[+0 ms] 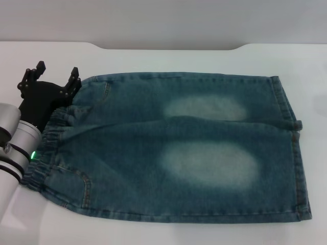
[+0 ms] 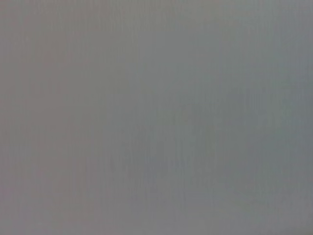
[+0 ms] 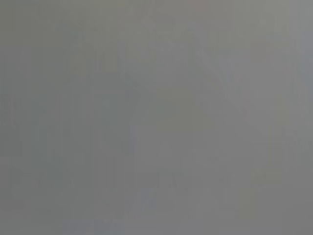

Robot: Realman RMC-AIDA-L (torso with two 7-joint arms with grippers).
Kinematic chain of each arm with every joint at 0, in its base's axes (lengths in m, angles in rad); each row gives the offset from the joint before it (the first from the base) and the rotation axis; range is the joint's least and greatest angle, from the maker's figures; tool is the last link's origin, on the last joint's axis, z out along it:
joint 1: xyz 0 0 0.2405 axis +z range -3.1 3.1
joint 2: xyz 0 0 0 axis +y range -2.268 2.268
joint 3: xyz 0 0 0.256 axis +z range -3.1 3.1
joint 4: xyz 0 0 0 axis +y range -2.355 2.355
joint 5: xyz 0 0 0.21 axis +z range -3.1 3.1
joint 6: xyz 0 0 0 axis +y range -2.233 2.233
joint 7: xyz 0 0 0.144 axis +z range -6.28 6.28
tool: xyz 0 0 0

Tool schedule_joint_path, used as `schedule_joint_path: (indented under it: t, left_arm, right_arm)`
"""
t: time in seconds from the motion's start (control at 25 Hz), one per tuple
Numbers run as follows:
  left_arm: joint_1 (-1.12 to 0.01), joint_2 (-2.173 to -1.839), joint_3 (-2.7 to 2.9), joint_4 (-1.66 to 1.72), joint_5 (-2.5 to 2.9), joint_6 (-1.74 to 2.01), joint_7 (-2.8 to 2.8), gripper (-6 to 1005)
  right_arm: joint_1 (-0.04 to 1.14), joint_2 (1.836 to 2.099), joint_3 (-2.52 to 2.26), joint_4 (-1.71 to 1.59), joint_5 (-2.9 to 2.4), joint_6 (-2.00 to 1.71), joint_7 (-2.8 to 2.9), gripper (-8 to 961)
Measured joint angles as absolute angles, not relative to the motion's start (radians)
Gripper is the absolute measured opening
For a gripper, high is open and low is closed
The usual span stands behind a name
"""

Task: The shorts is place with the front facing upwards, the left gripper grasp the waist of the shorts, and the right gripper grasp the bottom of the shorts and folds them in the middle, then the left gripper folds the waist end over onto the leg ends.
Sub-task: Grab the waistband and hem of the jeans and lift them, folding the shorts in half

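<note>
Shorts [image 1: 173, 148] lie flat across the middle of the frame on the white table [image 1: 168, 56], waist [image 1: 43, 145] at left, leg ends [image 1: 296, 153] at right. My left gripper [image 1: 57, 75] sits upper left at the waist's far corner, jaws spread wide, holding nothing. Right gripper out of sight; both wrist views blank. I'd lower onto the elastic band, pinch both layers squarely.

White table [image 1: 168, 232], denim shorts [image 1: 173, 153] spread flat on it, waist [image 1: 43, 153] left, leg ends [image 1: 296, 153] right
</note>
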State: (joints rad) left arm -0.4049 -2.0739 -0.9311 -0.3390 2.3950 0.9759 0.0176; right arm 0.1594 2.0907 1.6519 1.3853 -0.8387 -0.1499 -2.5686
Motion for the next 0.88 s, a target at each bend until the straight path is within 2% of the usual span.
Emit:
schedule_joint_path:
  t: [0.32, 0.56, 0.88]
  left_arm:
    - [-0.404, -2.074, -0.931, -0.339, 2.395, 0.974, 0.017, 789]
    - [-0.405, -2.074, -0.931, -0.339, 2.397, 0.969, 0.017, 789]
    - [-0.398, -2.074, -0.931, -0.339, 2.399, 0.969, 0.017, 788]
  right_arm:
    - [0.214, 2.086, 1.481, 1.404, -1.251, -0.521, -2.365, 774]
    - [0.277, 2.079, 1.224, 1.177, -1.951, -1.053, -1.781, 774]
    - [0.29, 2.078, 1.106, 0.817, -2.269, -1.279, -0.974, 773]
